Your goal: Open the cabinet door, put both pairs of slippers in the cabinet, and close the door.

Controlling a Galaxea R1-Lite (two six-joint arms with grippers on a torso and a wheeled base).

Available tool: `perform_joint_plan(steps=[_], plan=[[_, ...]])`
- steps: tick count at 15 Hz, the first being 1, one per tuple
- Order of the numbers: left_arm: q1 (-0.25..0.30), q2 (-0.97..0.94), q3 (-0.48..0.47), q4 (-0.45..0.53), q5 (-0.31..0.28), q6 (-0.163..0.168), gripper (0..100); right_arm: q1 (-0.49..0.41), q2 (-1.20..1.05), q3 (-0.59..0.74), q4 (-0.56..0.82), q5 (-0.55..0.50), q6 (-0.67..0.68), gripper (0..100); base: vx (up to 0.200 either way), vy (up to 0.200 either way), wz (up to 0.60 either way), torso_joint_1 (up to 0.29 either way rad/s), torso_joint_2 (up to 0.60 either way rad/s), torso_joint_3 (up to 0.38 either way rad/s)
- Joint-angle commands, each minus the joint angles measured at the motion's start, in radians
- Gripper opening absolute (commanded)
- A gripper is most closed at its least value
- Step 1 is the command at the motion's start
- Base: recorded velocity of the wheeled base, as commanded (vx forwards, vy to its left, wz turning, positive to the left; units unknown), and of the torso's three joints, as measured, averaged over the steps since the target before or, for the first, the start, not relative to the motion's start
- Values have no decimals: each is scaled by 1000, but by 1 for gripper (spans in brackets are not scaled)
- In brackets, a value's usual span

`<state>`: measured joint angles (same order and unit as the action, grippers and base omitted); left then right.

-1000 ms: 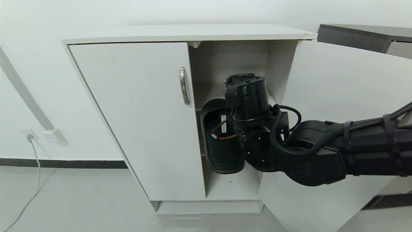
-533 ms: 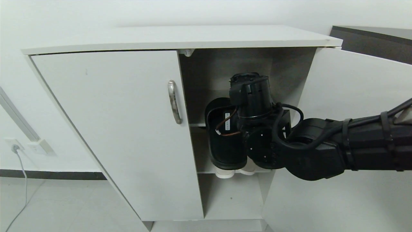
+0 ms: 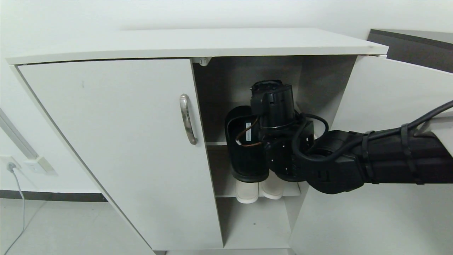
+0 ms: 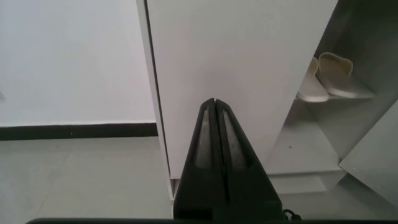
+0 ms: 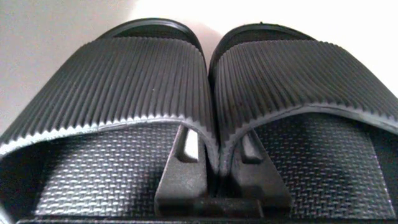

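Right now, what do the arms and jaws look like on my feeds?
The right arm is matte black with rounded housings. Thick black cables run along it under black straps. A thin brown wire ends in a white plug beside the cylindrical wrist. The left gripper has long black jaws that taper to a narrow tip.

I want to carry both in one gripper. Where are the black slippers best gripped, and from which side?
Pinch the touching inner side walls of the black slippers together, one finger in each footbed, coming from the open heel end. The ribbed straps close off the toe end; the right gripper is clamped this way.
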<state>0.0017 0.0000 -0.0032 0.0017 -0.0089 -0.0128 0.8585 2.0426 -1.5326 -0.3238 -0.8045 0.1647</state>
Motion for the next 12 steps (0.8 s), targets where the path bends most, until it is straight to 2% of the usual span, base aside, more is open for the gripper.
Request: perform_joint_plan(steps=[1,7,12], plan=[[0,0,0,0,1,-1,0,-26,47,-49,3,1,-11,0,0,0,0,0,0,0],[0,2,0,0,0,-1,0,-70,122,-251,135,19,-14,0,0,0,0,0,0,0],[0,2,0,0,1,-1,0,-87,179,-368,163,31,-17,0,0,0,0,0,0,0]])
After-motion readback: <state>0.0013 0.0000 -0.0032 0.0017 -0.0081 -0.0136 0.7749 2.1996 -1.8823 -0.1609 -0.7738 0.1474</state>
